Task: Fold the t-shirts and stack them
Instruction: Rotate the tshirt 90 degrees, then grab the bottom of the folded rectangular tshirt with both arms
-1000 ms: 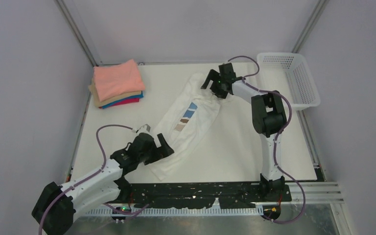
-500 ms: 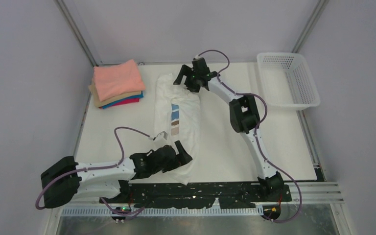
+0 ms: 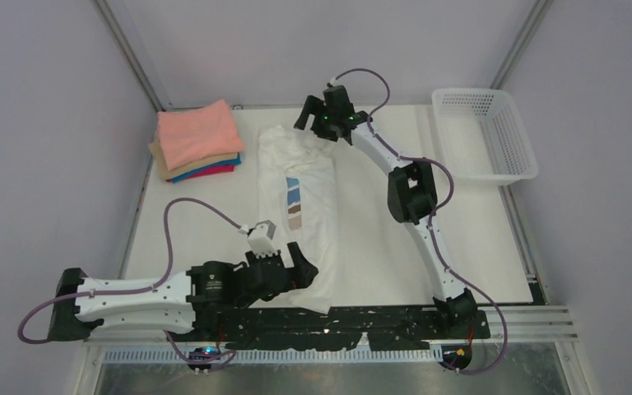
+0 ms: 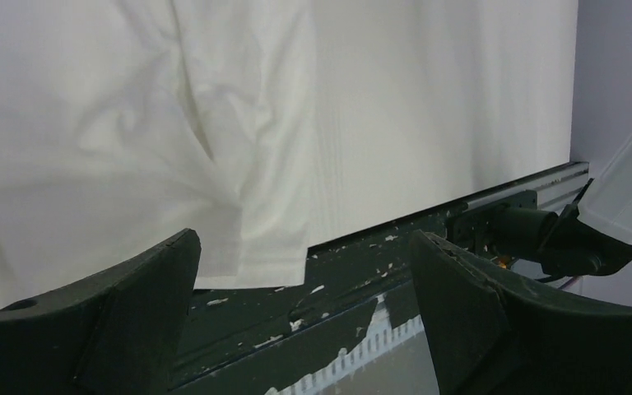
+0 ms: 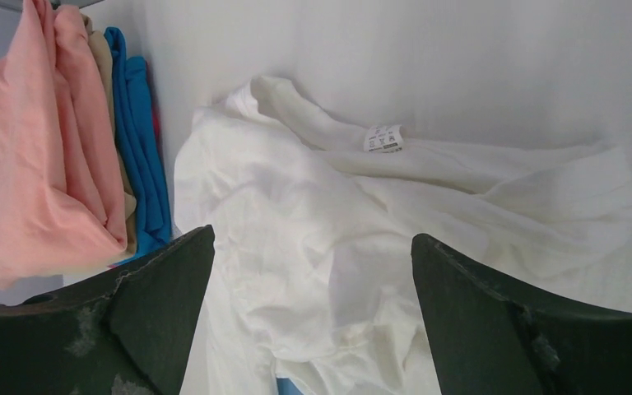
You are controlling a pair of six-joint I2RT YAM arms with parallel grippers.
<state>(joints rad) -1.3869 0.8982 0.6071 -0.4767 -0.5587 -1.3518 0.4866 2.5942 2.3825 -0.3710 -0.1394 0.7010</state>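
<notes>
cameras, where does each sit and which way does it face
Top external: above and behind, looking down on table; left gripper, right gripper show.
Left wrist: on left arm, facing the white t-shirt hem; own fingers show.
Right wrist: on right arm, facing its collar and folded stack; own fingers show.
Shared: top and right wrist see the stack.

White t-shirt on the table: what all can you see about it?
The white t-shirt is soft, wrinkly cloth, lying flat on the table in a long narrow strip, sides folded in. Blue, tan and brown stripes show on its chest. The collar end, with a small label, is bunched at the far side; the hem reaches the near edge. The left gripper and right gripper, both open, hang over its ends; neither holds it.
</notes>
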